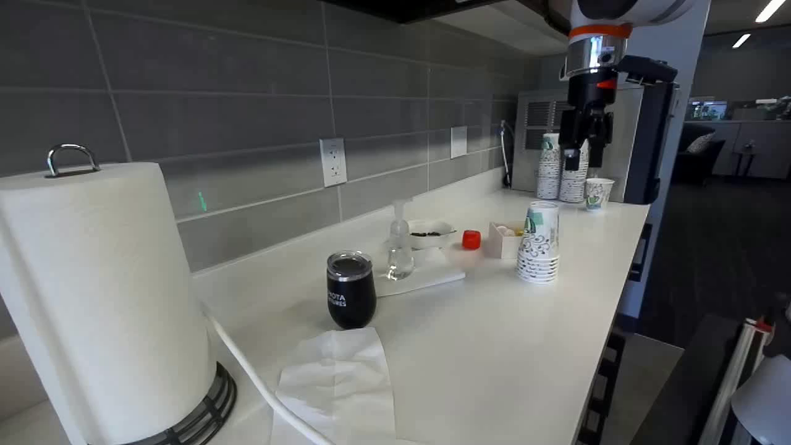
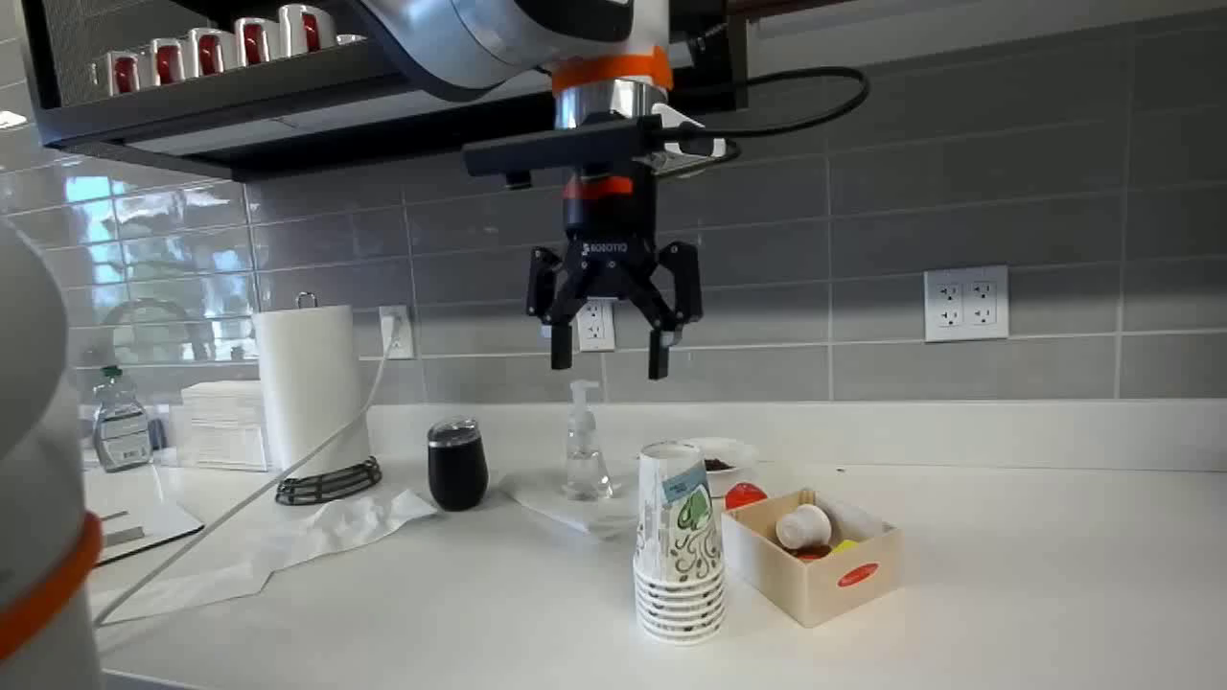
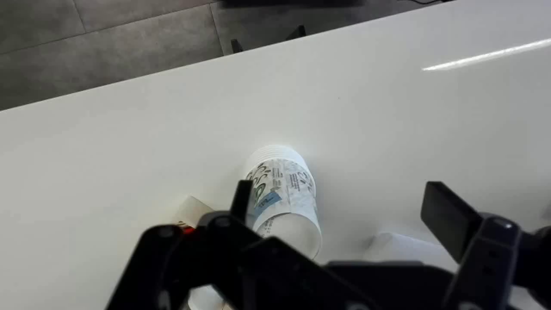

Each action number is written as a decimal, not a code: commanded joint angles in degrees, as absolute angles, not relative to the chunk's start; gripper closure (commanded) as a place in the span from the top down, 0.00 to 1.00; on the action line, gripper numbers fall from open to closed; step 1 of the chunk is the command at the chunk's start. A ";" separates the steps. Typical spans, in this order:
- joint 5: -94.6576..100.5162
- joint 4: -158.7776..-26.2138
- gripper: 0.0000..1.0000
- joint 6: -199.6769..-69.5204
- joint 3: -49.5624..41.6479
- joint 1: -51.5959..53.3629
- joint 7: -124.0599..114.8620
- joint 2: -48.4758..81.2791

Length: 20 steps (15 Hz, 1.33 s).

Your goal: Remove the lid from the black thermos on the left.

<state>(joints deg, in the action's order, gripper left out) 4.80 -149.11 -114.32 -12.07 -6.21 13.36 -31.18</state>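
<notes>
Gripper [image 2: 610, 363]: Hangs in the air high over the worktop [image 2: 1007, 575], with fingers [image 2: 562, 349] spread wide; cannot tell whether at full limit. Holds nothing and touches nothing, as checked in both exterior views.
Tumbler [image 1: 351, 303]: Stands upright near the worktop's back edge, well apart from the gripper. Not found in the wrist view, so to be lined up before descent. Could tip, or drop and roll toward the front edge, after a crooked pull.
Lid [image 1: 349, 266]: Seated on the tumbler's mouth, not yet removed. Probably a press fit, with little rim to pinch. Could slip free from a grip set too high, or bring up the whole tumbler from one set too low, for want of anything to hold the body down.
Bottle [image 2: 583, 460]: Near the tumbler, also toward the back edge. Could be clipped by one finger on the way down, given so wide a spread.
Paper [image 1: 340, 389]: Lies at the tumbler's foot; cannot tell whether tucked beneath. Could let the base skid under side load.
Cups [image 3: 288, 185]: Stacked nearer the front edge than the tumbler. Could be toppled by a low sideways sweep.
Cable [image 1: 267, 392]: Slants past the towel roll [image 2: 312, 383] toward the front edge. Could snag an arm [image 2: 498, 38] swung low.
Shelf [image 2: 240, 93]: Appears to overhang the back edge above the tumbler. Could be struck on reaching in.
</notes>
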 commanded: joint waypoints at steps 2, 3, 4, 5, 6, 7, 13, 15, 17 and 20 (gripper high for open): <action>4.54 -149.03 1.00 -114.24 -11.60 -6.70 13.58 -31.11; 4.54 -149.03 1.00 -114.24 -11.60 -6.70 13.58 -31.11; 4.54 -149.03 1.00 -114.24 -11.61 -6.70 13.58 -31.11; 4.54 -149.03 1.00 -114.24 -11.61 -6.70 13.58 -31.11; 4.54 -149.03 1.00 -114.24 -11.60 -6.70 13.58 -31.11; 4.54 -149.03 1.00 -114.24 -11.60 -6.70 13.58 -31.11; 2.18 -147.40 1.00 -116.15 -9.94 -4.35 12.88 -28.76; 1.01 -146.42 1.00 -117.15 -7.90 -2.84 11.44 -27.33; -0.08 -145.00 1.00 -117.98 -4.92 -1.09 8.57 -25.21; -1.43 -142.38 1.00 -120.10 -0.25 1.85 4.24 -21.07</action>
